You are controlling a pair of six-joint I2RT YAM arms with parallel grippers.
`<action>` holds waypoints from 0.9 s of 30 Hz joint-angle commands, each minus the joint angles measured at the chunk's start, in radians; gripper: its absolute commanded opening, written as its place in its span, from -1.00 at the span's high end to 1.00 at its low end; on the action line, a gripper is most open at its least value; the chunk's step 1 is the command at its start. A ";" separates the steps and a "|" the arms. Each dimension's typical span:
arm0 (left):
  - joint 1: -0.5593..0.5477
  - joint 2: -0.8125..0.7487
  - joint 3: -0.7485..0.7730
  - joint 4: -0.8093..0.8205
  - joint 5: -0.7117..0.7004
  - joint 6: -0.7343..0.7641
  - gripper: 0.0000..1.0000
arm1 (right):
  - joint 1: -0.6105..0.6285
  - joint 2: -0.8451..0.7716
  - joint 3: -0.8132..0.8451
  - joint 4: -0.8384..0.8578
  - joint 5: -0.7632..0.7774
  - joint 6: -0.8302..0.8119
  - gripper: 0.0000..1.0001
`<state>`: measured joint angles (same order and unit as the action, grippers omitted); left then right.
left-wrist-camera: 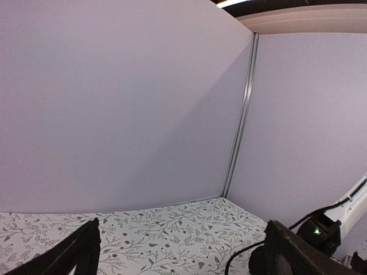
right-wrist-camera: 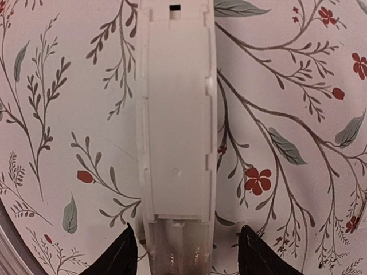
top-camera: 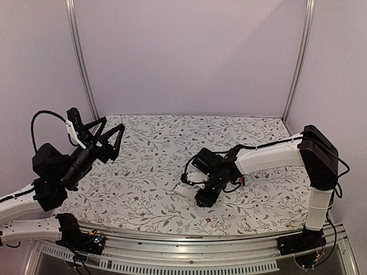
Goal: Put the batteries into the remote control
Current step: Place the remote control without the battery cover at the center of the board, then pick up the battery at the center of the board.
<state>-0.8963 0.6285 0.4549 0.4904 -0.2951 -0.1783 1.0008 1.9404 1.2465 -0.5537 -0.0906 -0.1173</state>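
The floral-print table [top-camera: 143, 200] is carrying two task items that I can find: the remote control [right-wrist-camera: 175, 143] and, just right of the right gripper, what looks like a battery. The remote is lying flat near the middle, lengthwise under the right wrist camera, with a plain white panel facing up.

The right arm [top-camera: 269, 153] is reaching in low over it. The right gripper [right-wrist-camera: 183, 243] is hanging spread apart and grasping nothing, one finger on either side of the remote's near end. Whether the tips are brushing its sides I cannot tell.

The likeliest trouble, as I judge it, is the smooth bar skidding or twisting on the cloth if one finger is arriving before the other. The narrow body could also be popping out of a pinch taken this close to its end. The back cover seems to be off already, leaving the compartment at the near end open.

The left arm [top-camera: 51, 172] is raised well apart at the left side. The left gripper [top-camera: 114, 123] is wide open and empty, facing the back wall, so nothing is bracing the remote.

Only one likely battery is showing, small and red, in the top view. Rounded glints in the open compartment at the near end are too unclear to name. Nothing is lying between the fingers and the remote.
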 commanded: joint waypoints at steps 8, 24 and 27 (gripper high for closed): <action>-0.005 0.114 0.129 -0.252 -0.135 0.003 -0.99 | -0.057 -0.215 0.092 -0.044 0.080 0.218 0.04; 0.097 0.281 -0.029 -0.077 0.125 -0.362 -0.95 | -0.326 -0.362 -0.109 -0.088 0.273 0.561 0.41; 0.106 0.306 -0.091 -0.033 0.117 -0.415 -0.90 | -0.336 -0.322 -0.106 -0.079 0.274 0.569 0.43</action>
<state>-0.8116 0.9051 0.4377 0.3698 -0.1993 -0.4576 0.6956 1.5852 1.1450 -0.6373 0.1501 0.4030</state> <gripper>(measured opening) 0.962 0.293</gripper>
